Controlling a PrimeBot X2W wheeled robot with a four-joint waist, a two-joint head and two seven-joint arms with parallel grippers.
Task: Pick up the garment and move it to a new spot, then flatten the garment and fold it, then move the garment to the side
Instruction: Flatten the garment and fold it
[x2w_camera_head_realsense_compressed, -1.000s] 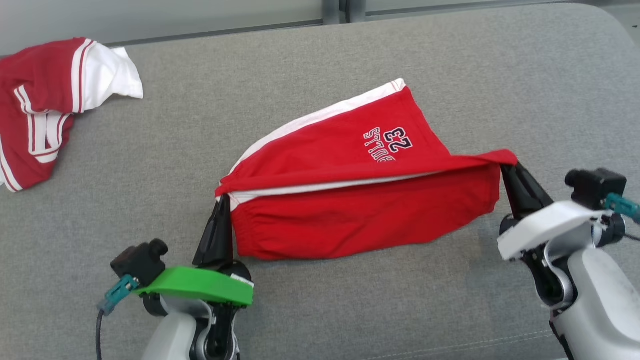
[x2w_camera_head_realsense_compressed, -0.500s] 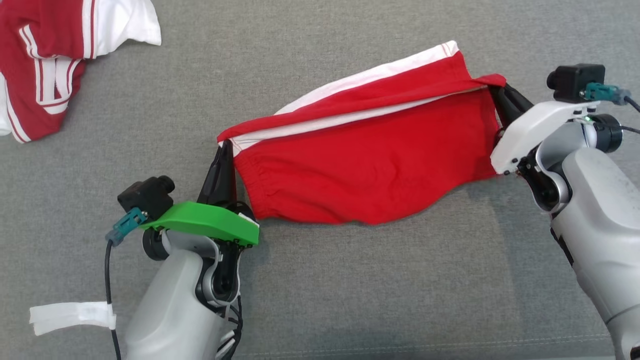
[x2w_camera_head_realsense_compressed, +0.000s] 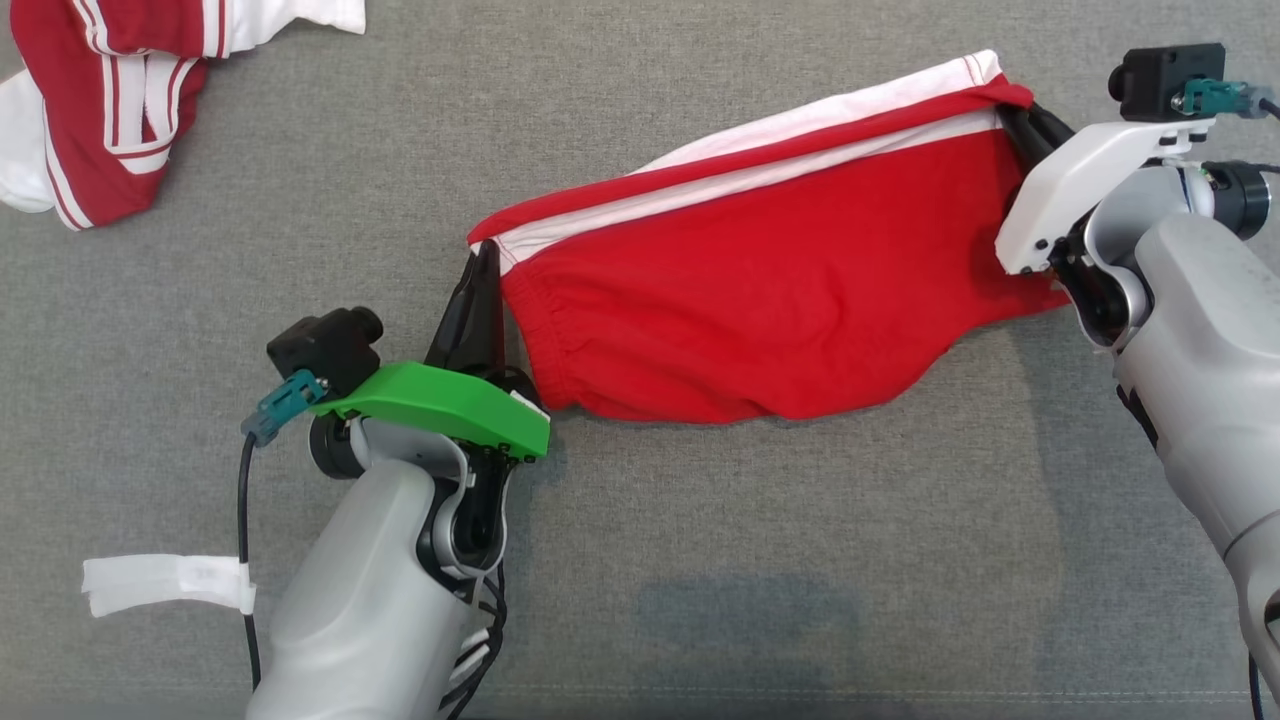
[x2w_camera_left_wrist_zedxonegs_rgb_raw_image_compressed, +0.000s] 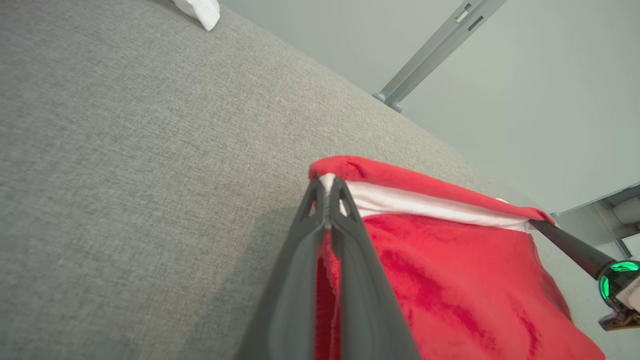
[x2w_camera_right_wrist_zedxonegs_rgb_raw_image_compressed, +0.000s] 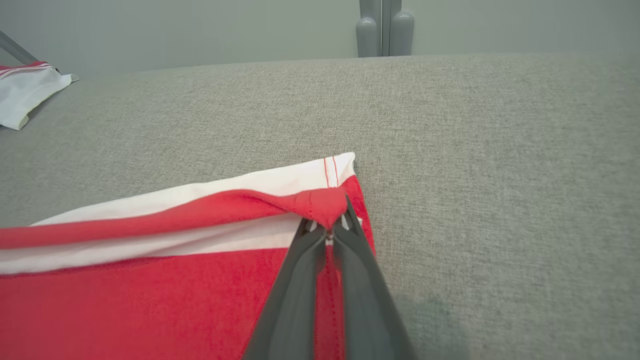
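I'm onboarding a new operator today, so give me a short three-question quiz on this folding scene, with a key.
1. True or false: the left hand and the right hand are each shut on one end of the red shorts.
2. Where does the red-and-white striped garment lie on the grey fabric surface? A) far left, apart from the shorts; B) under the shorts; C) draped over the right arm.
3. Fill in: the stripe along the shorts' far edge is ___.
Key: 1 true; 2 A; 3 white.
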